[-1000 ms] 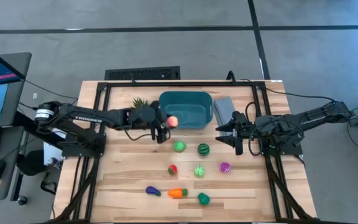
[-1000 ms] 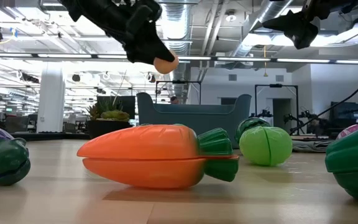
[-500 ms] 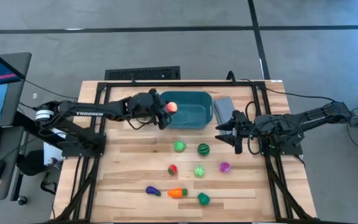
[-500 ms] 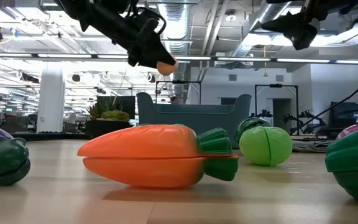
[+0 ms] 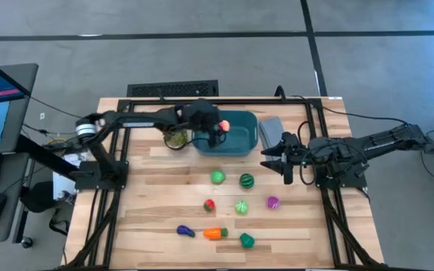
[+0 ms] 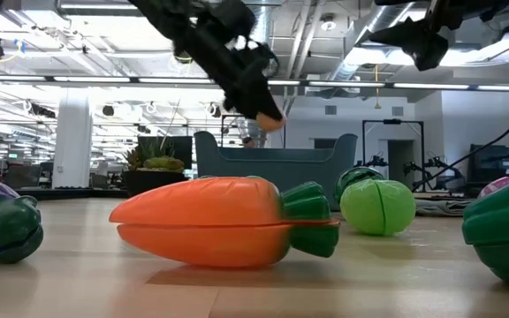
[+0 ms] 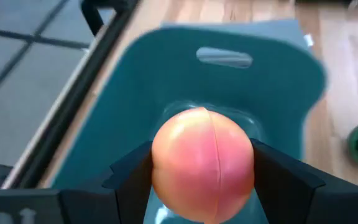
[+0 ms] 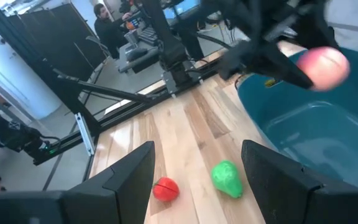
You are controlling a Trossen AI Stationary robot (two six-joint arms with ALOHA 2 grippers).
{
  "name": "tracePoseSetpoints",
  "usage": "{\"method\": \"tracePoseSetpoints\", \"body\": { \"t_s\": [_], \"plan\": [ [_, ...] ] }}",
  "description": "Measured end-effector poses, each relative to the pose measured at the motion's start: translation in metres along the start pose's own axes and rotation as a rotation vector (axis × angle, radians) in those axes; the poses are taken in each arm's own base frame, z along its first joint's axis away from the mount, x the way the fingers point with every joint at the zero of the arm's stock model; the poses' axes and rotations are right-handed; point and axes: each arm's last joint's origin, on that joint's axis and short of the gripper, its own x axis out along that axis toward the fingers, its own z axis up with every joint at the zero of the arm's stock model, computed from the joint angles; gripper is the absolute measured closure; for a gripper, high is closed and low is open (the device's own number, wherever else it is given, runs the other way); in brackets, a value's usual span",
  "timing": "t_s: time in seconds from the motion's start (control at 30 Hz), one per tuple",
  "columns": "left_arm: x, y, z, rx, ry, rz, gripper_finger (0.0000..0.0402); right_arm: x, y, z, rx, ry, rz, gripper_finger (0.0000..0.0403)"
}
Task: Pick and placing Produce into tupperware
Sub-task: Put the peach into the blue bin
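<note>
My left gripper (image 5: 217, 128) is shut on the pink peach (image 7: 202, 163), which hangs over the inside of the teal tupperware (image 5: 241, 119) at the table's far middle. The low view shows the peach (image 6: 270, 120) above the tub's rim (image 6: 277, 159). The rest of the produce lies on the wood nearer the front: a green ball (image 5: 217, 178), a watermelon (image 5: 246, 181), a strawberry (image 5: 209, 205), a carrot (image 5: 215, 233) and an eggplant (image 5: 185, 231). My right gripper (image 5: 281, 160) waits open to the right of the tub, holding nothing. My left gripper pinches the peach between its two fingers, one on each opposite side (image 7: 159, 167). The fingers come from the table's left, slanting downward. The peach is lifted clear, above the tub's floor.
A spiky potted plant (image 5: 174, 137) stands just left of the tub, partly under my left arm. A grey ribbed slab (image 5: 271, 132) lies at the tub's right. A second green ball (image 5: 241, 207), a magenta piece (image 5: 273, 202) and a dark green piece (image 5: 246, 240) also lie on the table.
My left gripper has carried the peach toward the table's right and far edge, from off the tub's near left corner to over the tub's inside. It has stayed shut on the peach.
</note>
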Motion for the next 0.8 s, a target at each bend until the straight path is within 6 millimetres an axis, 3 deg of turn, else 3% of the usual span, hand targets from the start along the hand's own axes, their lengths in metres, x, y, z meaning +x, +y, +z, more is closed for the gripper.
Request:
{"method": "tracePoseSetpoints", "body": {
  "t_s": [0.17, 0.4, 0.8],
  "plan": [
    [0.026, 0.007, 0.001, -0.006, 0.117, -0.02, 0.0173, 0.0, 0.001, -0.001, 0.0, 0.002, 0.007, 0.0138],
    [0.047, 0.009, 0.005, -0.01, 0.188, -0.053, 0.0173, 0.0, 0.002, -0.001, 0.0, 0.0, 0.012, 0.0138],
    [0.064, 0.013, -0.007, -0.032, 0.269, -0.066, 0.0173, 0.0, 0.002, -0.001, 0.0, 0.001, 0.011, 0.0138]
  ]
}}
